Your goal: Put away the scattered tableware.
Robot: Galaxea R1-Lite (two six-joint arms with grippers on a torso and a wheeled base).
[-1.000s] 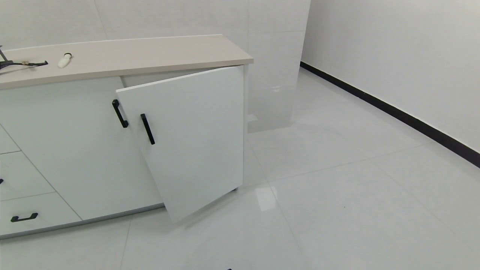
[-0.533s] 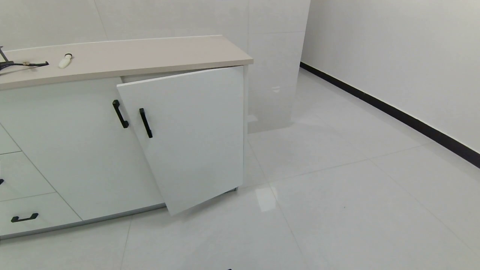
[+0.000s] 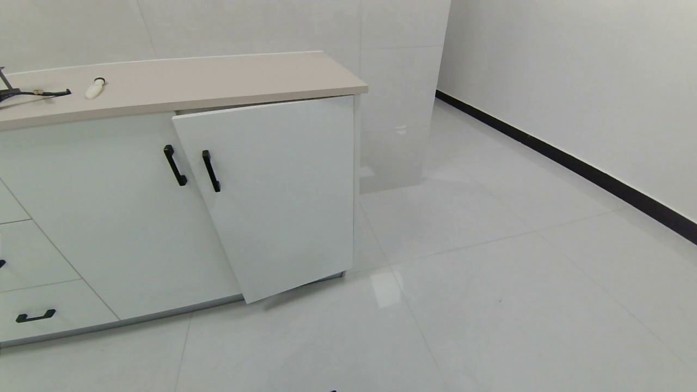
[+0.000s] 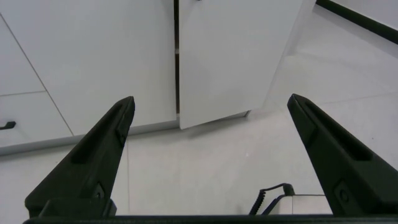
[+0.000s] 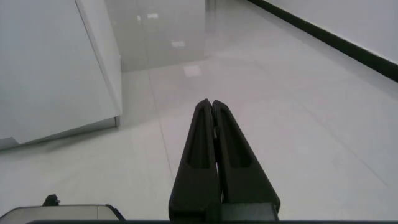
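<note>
A white cabinet door (image 3: 272,190) with a black handle (image 3: 211,170) stands slightly ajar under the beige countertop (image 3: 190,79). On the countertop's far left lie a small white object (image 3: 95,87) and a black utensil-like item (image 3: 32,92). My left gripper (image 4: 211,101) is open and empty, hanging low above the floor and facing the door (image 4: 236,56). My right gripper (image 5: 212,104) is shut with nothing in it, above bare floor beside the cabinet (image 5: 50,68).
Drawers with black handles (image 3: 35,316) sit at the cabinet's lower left. A second door handle (image 3: 175,165) is next to the ajar door. Open tiled floor (image 3: 490,283) spreads to the right, up to a wall with a black baseboard (image 3: 572,163).
The cabinet door has swung inward from well open to nearly closed. The camera and the countertop items have stayed put.
</note>
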